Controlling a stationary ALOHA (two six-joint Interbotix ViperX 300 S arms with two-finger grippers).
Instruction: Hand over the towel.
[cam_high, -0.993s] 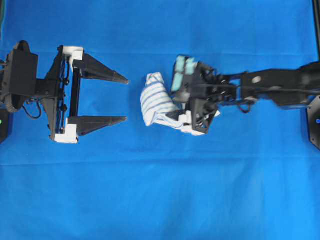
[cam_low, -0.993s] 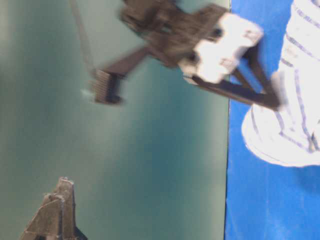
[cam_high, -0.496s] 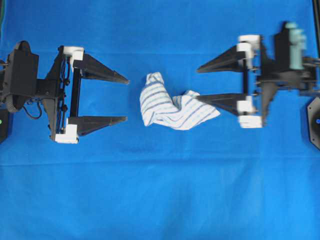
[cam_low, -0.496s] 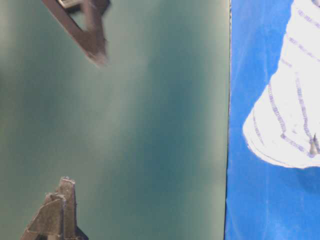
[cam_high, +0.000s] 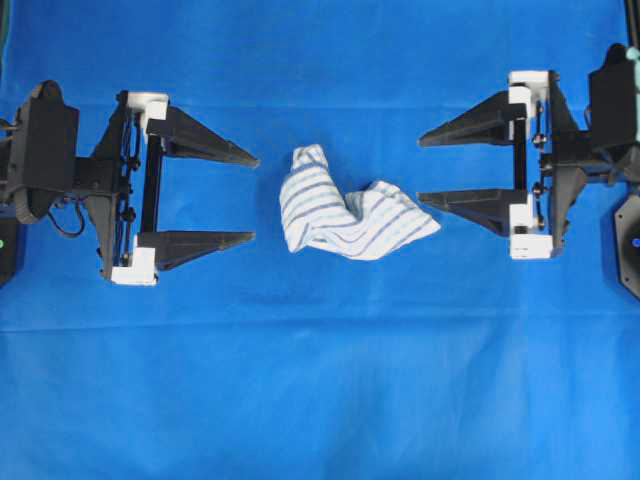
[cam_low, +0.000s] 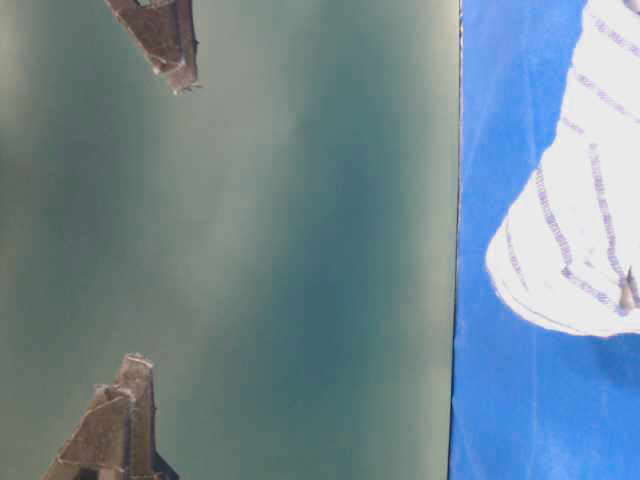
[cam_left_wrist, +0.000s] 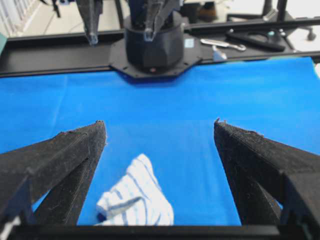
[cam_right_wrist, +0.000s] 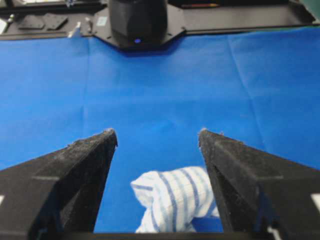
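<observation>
Towel (cam_high: 345, 212) crumpled on blue cloth (cam_high: 320, 400), untouched. Left gripper (cam_high: 245, 197) and right gripper (cam_high: 425, 166) both spread apart, empty. Risk: snagging blue cloth underneath when grabbing.

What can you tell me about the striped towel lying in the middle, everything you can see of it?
The towel is a small white cloth with thin blue and grey stripes, soft-looking fabric, crumpled into a loose heap with one end bunched up and the other tapering to a corner. It lies on the blue cloth between the left gripper and the right gripper. Both grippers are open and neither holds it. From overhead, one right gripper fingertip sits at its tapered corner; but it is well above the towel, not touching it.
</observation>
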